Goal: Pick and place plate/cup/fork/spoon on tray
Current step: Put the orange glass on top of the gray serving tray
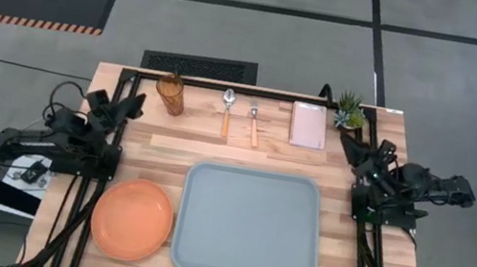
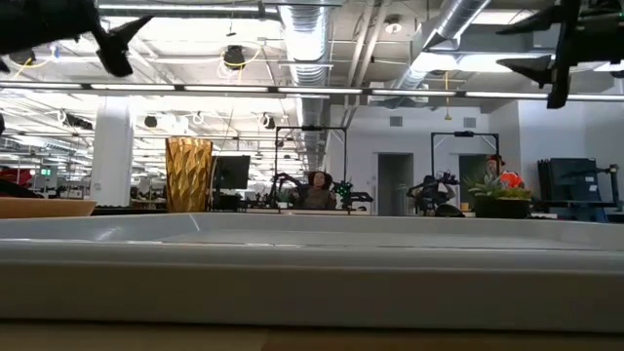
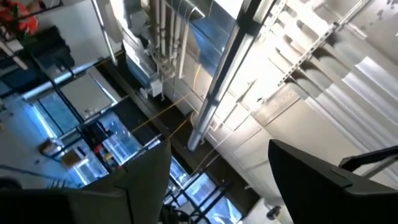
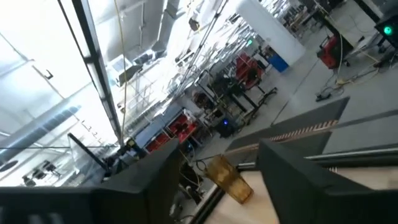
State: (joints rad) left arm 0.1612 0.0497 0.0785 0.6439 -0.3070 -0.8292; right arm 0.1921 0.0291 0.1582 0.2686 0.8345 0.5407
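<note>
Plate [image 1: 132, 219] flat on table just left of empty tray [image 1: 247, 224] — stiff, light, slick; grip by rim. Left gripper [image 1: 127, 102] and right gripper [image 1: 353, 145] moving above the table's sides, fingers spread, holding nothing.

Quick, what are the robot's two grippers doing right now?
Left gripper: open, holding nothing, at the table's left edge.
Right gripper: open, holding nothing, at the right edge.

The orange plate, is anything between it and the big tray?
No. The plate lies on the bare table right beside the tray, on the left arm's side, and nothing shows between them. The tray has nothing on it. The left gripper is moving near that table edge.
</note>
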